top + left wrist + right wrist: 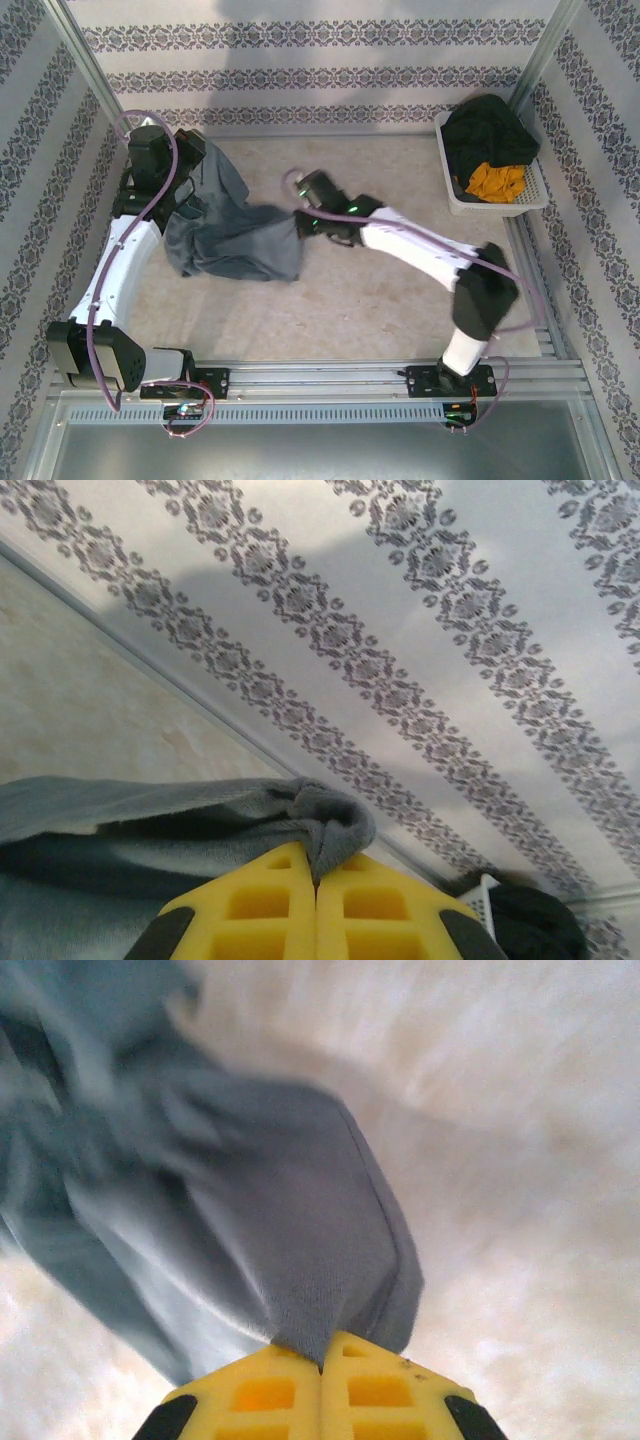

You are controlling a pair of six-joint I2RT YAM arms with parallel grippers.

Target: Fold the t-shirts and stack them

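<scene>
Both arms on one garment | left gripper (316, 878) jaws pressed together on a bunched edge of the blue-grey t-shirt (235, 235) | right gripper (322, 1355) pinching another edge | cloth sags between them over the table (400, 170), probably to stretch it flat for folding | spare clothes (490, 150) wait in basket (447, 190)
</scene>
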